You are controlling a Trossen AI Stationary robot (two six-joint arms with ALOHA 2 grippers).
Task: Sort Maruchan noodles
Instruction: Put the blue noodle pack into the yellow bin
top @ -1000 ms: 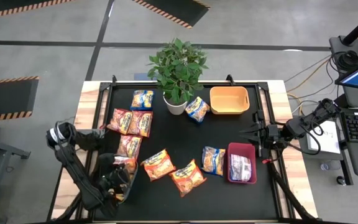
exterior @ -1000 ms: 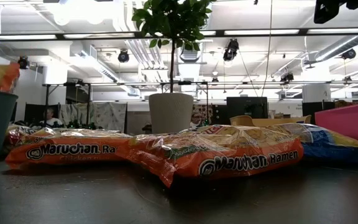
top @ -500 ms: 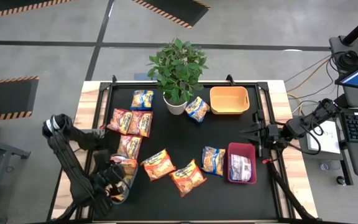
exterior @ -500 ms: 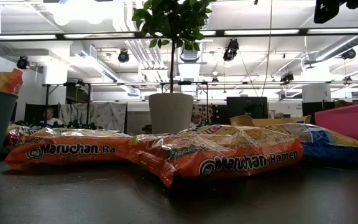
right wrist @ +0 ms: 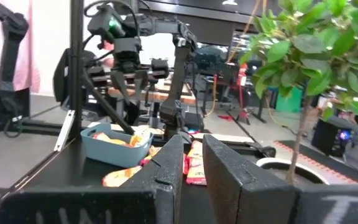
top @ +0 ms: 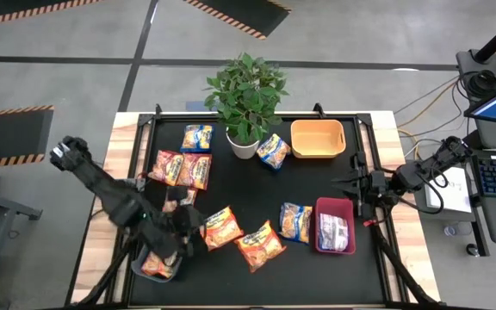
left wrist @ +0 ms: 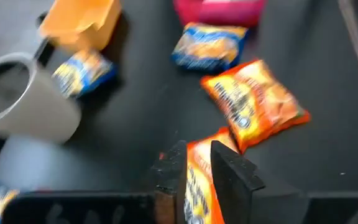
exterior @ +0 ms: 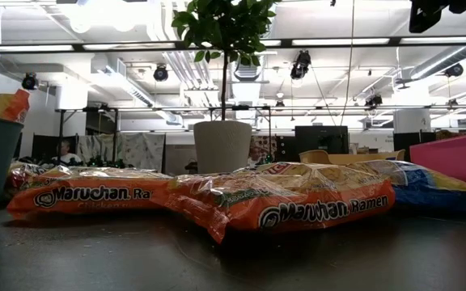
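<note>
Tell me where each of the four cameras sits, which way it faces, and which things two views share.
High view: overhead, looking straight down; both arms show, left gripper by the grey-blue bin, right gripper at the table's right edge.
Low view: table height, level across orange packets to the plant pot; part of the right gripper shows at the top right corner.
Left wrist view: looks past its fingers at the packets.
Right wrist view: looks across the table at the left arm.
Shared: grey-blue bin, plant.

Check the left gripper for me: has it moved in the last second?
Yes. In the high view the left gripper has shifted away from the grey-blue bin, toward the plant pot and the orange packet mid-table.
</note>
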